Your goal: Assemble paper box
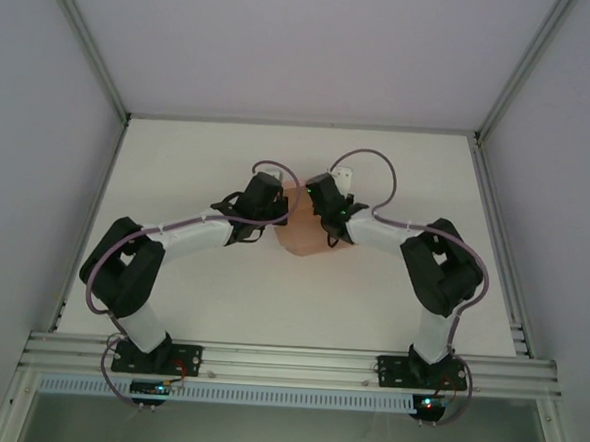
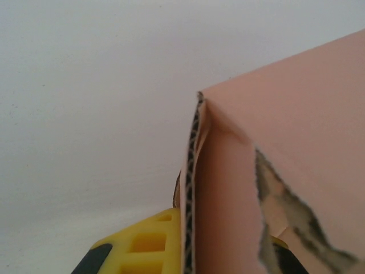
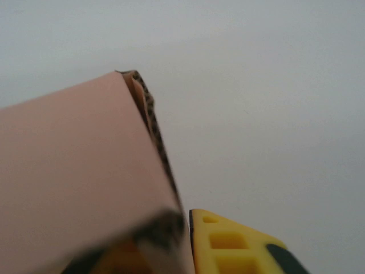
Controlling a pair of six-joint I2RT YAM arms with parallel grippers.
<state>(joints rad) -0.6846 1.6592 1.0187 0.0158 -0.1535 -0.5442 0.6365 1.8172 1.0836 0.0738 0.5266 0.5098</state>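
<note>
The salmon-pink paper box (image 1: 296, 233) sits mid-table between both wrists. My left gripper (image 1: 279, 206) meets it from the left and my right gripper (image 1: 316, 208) from the right. In the left wrist view a corrugated wall of the box (image 2: 228, 188) stands between the yellow fingers (image 2: 142, 245), and the left gripper (image 2: 222, 242) is shut on it. A torn patch (image 2: 285, 211) marks that wall's card. In the right wrist view the box panel (image 3: 74, 171) runs down between the yellow finger (image 3: 239, 245) and a blurred one at lower left. The right gripper (image 3: 181, 225) pinches its edge.
White tabletop (image 1: 178, 164) lies all around the box. Grey enclosure walls (image 1: 41, 115) rise at the left, right and back. An aluminium rail (image 1: 286, 361) runs along the near edge by the arm bases. Purple cables (image 1: 373, 176) loop over both wrists.
</note>
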